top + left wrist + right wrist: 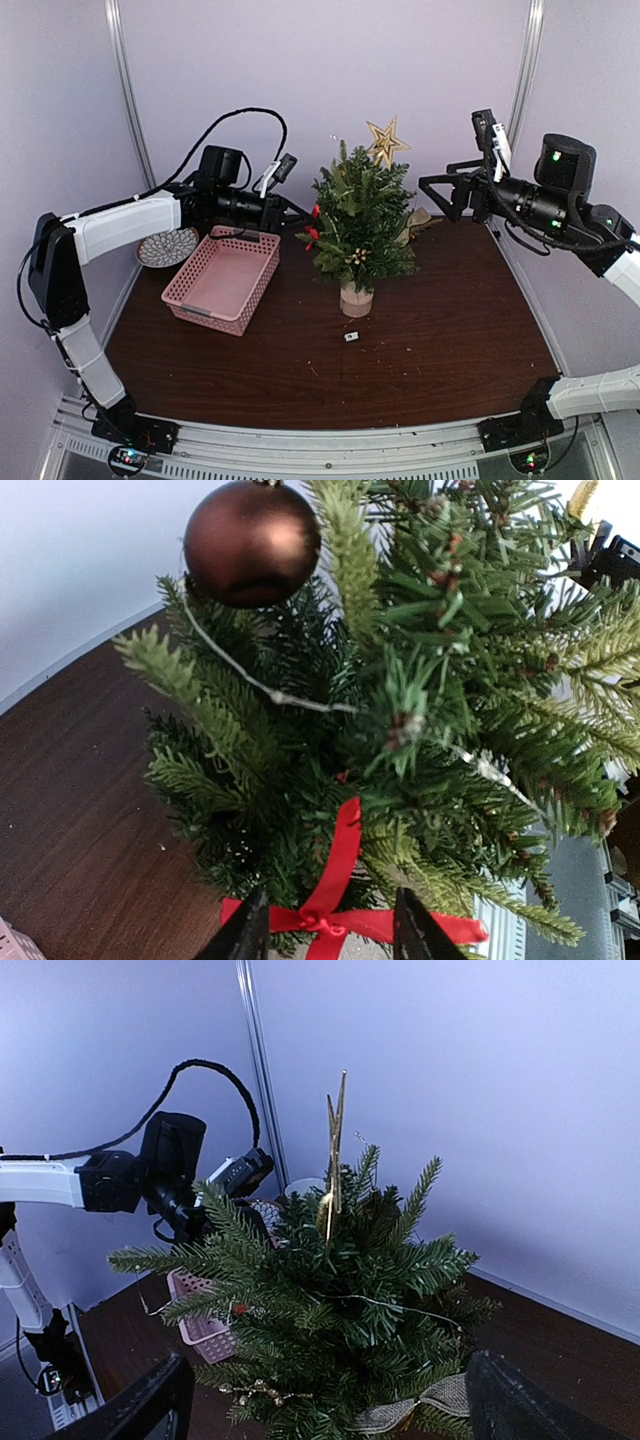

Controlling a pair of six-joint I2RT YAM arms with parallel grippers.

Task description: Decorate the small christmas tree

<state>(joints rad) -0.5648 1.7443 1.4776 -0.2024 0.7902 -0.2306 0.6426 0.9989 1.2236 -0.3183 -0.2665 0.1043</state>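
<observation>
The left gripper (328, 935) has its two dark fingers partly drawn together at the left flank of the small christmas tree (360, 215). They stand on either side of the knot of a red ribbon bow (338, 865) that sits among the lower branches. A gap shows between each finger and the knot, and the bow's tails run behind the fingers. The fingers do not pinch the ribbon yet.

The right gripper (330, 1410) hangs at the tree's right side with its jaws spread wide and nothing in them. From its wrist view the whole crown of the tree fills the space between and beyond its fingers.

Above the left fingers a thin wire of lights (300, 702) crosses the needles, and a glossy brown ball (250, 540) hangs higher up. A gold star (385, 142) tops the tree, and a burlap ribbon (420, 1400) lies at its lower right.

The tree stands upright on its pale stump (356, 298), near the middle of the dark wooden table (450, 350) and toward the back wall (300, 70). A pink basket (222, 278) sits just left of it, under the left arm. A patterned dish (166, 246) lies by the table's left edge. A small white piece (351, 336) lies just in front of the stump. The widest bare wood runs from there to the near edge and out to the right.
</observation>
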